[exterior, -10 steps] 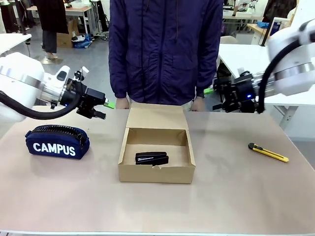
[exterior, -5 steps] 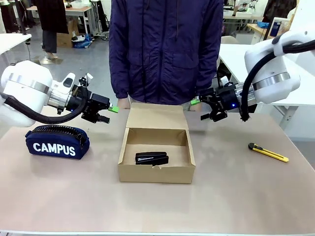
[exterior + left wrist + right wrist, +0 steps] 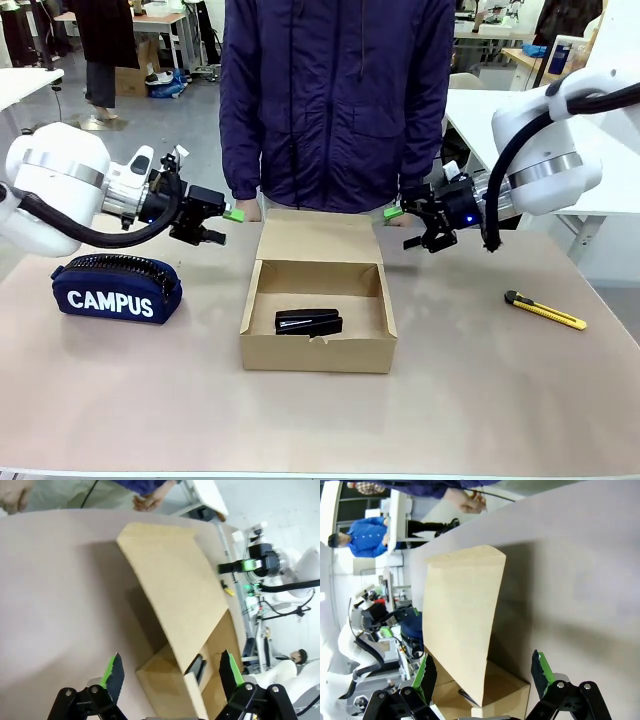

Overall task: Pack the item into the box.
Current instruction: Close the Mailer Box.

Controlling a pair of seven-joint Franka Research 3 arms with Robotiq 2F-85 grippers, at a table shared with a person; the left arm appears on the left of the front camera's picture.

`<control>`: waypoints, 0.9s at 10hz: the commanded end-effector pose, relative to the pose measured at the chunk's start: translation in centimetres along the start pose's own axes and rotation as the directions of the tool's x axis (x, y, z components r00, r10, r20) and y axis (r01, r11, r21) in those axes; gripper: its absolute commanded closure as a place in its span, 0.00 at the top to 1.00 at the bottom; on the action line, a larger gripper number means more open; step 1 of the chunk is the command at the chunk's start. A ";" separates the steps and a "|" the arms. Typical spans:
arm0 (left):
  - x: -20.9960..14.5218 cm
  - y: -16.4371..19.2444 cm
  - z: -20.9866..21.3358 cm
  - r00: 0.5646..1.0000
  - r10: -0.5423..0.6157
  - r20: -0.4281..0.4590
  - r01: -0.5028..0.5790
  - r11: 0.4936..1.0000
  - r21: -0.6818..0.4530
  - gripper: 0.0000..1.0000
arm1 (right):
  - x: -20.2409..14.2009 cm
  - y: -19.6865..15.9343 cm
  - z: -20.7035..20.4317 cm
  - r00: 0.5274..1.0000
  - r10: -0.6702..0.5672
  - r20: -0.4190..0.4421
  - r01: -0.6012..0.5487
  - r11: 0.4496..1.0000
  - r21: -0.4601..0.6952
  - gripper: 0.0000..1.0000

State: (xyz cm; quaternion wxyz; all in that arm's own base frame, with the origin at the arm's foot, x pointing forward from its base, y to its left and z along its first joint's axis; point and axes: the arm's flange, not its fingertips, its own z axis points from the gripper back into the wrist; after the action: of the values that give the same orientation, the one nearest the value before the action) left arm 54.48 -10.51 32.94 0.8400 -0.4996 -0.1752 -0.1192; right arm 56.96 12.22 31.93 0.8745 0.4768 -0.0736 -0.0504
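Our left fingers [image 3: 233, 214] and right fingers [image 3: 392, 212] both stand apart, empty, flanking the raised flap [image 3: 318, 238] of the box [image 3: 316, 356]. The stapler [image 3: 308, 321] lies inside, lower, long axis side to side, about equally near each arm.

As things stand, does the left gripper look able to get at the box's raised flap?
Probably yes. The left gripper is open and hovers just left of the box flap, with only bare table between them. The person's hand rests close by and might crowd it.
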 end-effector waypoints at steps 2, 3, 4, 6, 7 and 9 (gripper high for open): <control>2.0 2.0 -3.1 0.999 0.012 -0.041 -0.017 0.989 -0.146 1.00 | 2.0 -1.1 -3.1 0.994 -0.060 -0.093 0.065 0.997 0.048 1.00; 2.3 2.4 -3.9 0.998 0.022 -0.059 -0.031 0.986 -0.164 1.00 | 2.1 -1.2 -3.6 0.991 -0.056 -0.124 0.066 0.995 0.074 1.00; 2.4 2.8 -4.6 0.997 0.035 -0.076 -0.047 0.984 -0.171 1.00 | 2.1 -1.1 -4.2 0.985 -0.054 -0.165 0.070 0.993 0.094 1.00; 2.6 3.7 -5.9 0.993 0.059 -0.103 -0.080 0.975 -0.206 1.00 | 2.3 -1.2 -5.4 0.966 -0.067 -0.249 0.106 0.983 0.150 1.00; 2.7 3.9 -6.6 0.994 0.051 -0.098 -0.074 0.964 -0.255 1.00 | 2.4 -1.3 -5.9 0.958 -0.076 -0.275 0.126 0.978 0.168 1.00; 2.6 4.1 -7.6 0.994 0.032 -0.107 -0.065 0.946 -0.319 1.00 | 2.4 -1.5 -6.4 0.952 -0.074 -0.295 0.134 0.974 0.185 1.00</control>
State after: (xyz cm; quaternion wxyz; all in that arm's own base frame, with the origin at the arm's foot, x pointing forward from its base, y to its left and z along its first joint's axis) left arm 59.14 -15.23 27.31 0.7735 -0.6093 -0.0947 -0.1464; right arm 59.44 16.47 27.20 0.8215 0.5667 0.0612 -0.0131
